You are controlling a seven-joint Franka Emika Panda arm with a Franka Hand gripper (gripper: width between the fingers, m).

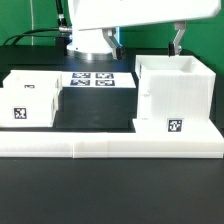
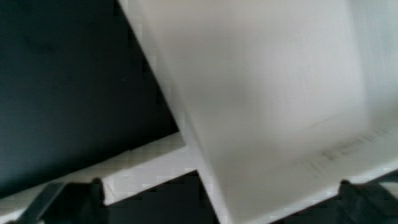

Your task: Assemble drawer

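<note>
Exterior view: set low, near tabletop (image 1: 100,115) level, in front of the wall (image 1: 110,148). It is faced across the wall toward the arm base (image 1: 95,42), and the whole layout is taken in at middling range.

Wrist view: aimed past the hand (image 2: 210,203), very close and blurred, and mostly filled by a white panel (image 2: 267,90).

Overlap: probably the housing (image 1: 175,95), unconfirmed.

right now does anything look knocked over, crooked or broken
Nothing stands out. The tall box stands upright by the low wall, and the trays sit flat on the exterior view's left. The hand is open, up by the box's far edge. No damage shows.
</note>
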